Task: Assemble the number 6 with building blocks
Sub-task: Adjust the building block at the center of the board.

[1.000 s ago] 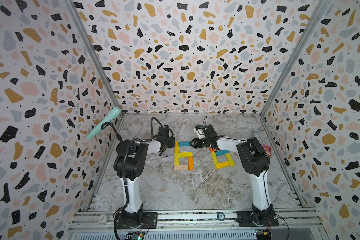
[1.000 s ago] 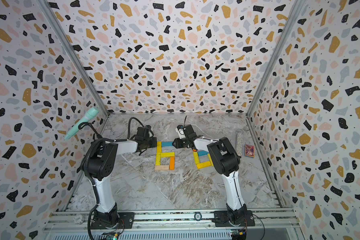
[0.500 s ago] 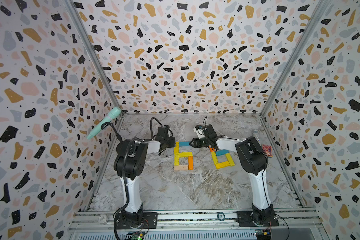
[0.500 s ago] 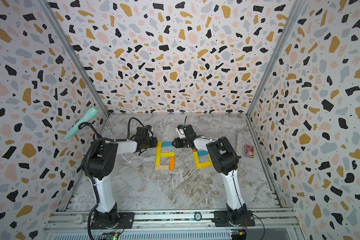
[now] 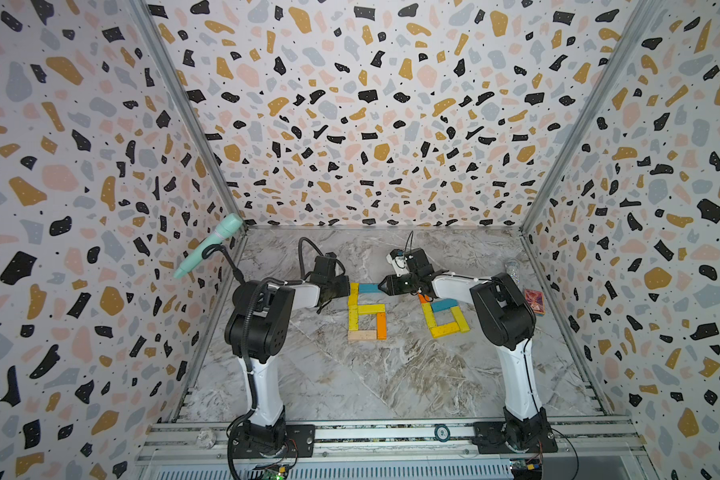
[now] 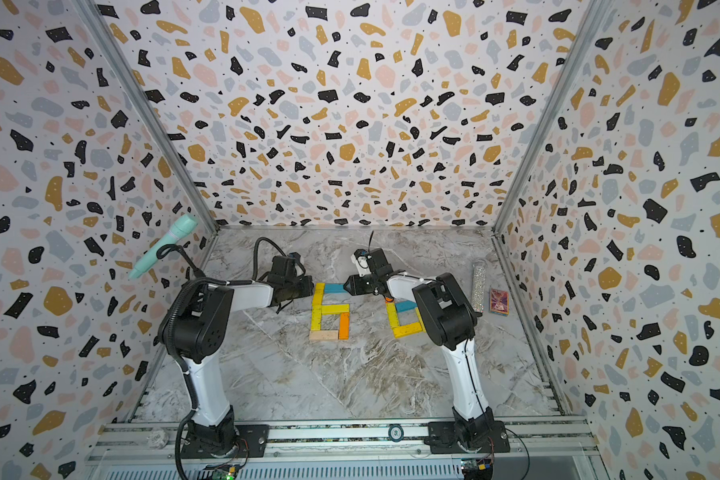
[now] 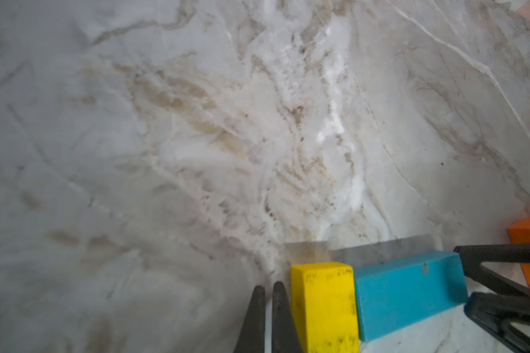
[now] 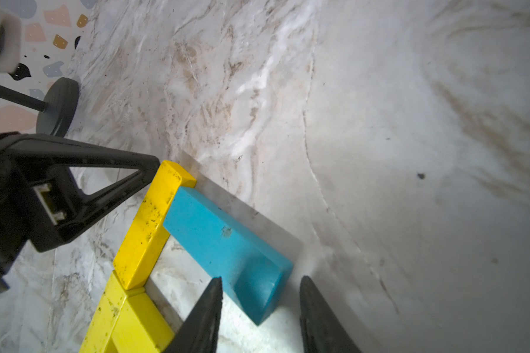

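Both top views: building blocks [image 5: 366, 309] lie flat on the marble counter [image 5: 350, 382] at centre frame, forming a 6. It has a yellow upright, a blue block [image 8: 221, 241] as top bar, a yellow crossbar, an orange side and a pale wood base. A second block figure [image 5: 445, 318] in yellow, blue and orange lies to its right in frame, partly under the right arm.

Left claw [image 7: 269, 285]: clenched, nothing between its fingers. The tips are at the far end of the top yellow block [image 7: 323, 305], on its outer side, and appear to touch it.

Right claw [image 8: 260, 278]: released, fingers straddling the free end of the blue block. One finger overlaps the block's edge, the other stands clear with counter showing between. The blue block butts against the yellow block.

Glittery tube [image 6: 479, 286] and small red box [image 6: 499, 301] lie at right of frame by the wall, well apart from the blocks.
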{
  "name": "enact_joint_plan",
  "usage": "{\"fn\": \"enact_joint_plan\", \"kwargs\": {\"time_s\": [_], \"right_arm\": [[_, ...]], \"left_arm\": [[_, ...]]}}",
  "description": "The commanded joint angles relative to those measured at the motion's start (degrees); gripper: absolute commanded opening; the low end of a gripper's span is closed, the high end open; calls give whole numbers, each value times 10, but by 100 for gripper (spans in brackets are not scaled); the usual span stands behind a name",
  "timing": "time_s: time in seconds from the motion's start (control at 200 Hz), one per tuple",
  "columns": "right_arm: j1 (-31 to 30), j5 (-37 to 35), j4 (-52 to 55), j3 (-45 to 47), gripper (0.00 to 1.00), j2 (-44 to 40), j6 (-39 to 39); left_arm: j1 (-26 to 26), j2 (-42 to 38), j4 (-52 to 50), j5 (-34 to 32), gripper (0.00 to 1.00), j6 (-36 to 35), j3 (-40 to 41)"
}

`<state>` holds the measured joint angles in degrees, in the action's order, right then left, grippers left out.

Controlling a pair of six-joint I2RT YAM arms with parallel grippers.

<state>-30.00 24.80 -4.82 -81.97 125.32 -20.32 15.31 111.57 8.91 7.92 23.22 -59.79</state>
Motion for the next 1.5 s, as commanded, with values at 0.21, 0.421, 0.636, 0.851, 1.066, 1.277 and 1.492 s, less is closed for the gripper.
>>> {"fn": "enact_joint_plan", "kwargs": {"time_s": [0.21,0.421,0.636,0.851,1.066,1.277,1.492], "right_arm": [[3,-4,7,-16,44,-19,8],[3,-8,8,-12,45,-26,9],[3,-10,8,0,46,-37,10],[4,-15,4,19,46,-52,10],[3,-17,-1,29,46,-62,9],[2,-24,-1,38,46,-73,12],[1,-25,-1,42,47,-77,12]], "left_arm": [[3,-31,-34,58,0,-9,70],[4,-30,-39,65,0,-14,76],[4,-38,-42,58,0,-13,89],[5,-48,-40,56,0,-13,114],[5,-49,-41,52,0,-14,121],[6,-49,-35,54,0,-12,129],[6,-46,-27,57,0,-10,136]]}}
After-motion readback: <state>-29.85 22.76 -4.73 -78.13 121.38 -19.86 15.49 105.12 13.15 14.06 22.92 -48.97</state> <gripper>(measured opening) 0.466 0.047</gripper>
